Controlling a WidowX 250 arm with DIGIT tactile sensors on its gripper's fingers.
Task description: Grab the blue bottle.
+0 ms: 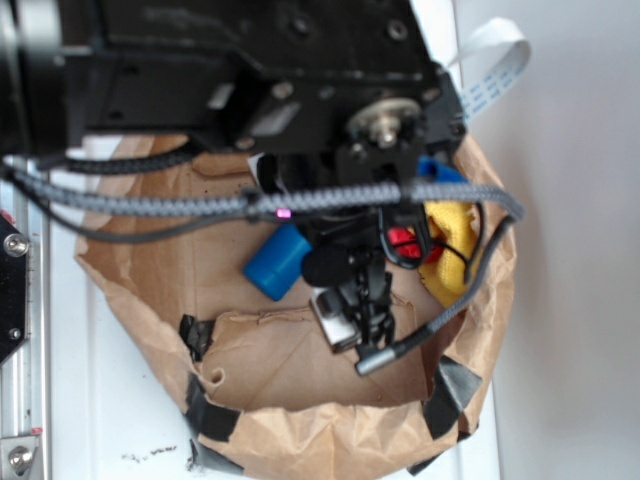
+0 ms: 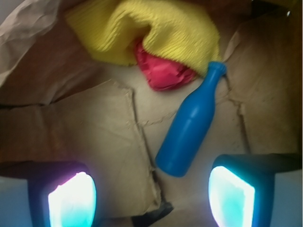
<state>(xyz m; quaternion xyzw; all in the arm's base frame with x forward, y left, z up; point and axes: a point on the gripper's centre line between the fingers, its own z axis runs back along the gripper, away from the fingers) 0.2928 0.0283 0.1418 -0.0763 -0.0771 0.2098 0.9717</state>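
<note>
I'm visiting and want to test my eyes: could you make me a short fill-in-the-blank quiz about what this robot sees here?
1. The bottle lying on the brown paper is coloured ____.
2. The bottle's narrow neck points toward the ____ cloth.
3. Tucked under that cloth is a crumpled ____ thing.
4. The gripper is ____, its two fingers set apart with nothing between them.

Missing words: blue; yellow; red; open
</note>
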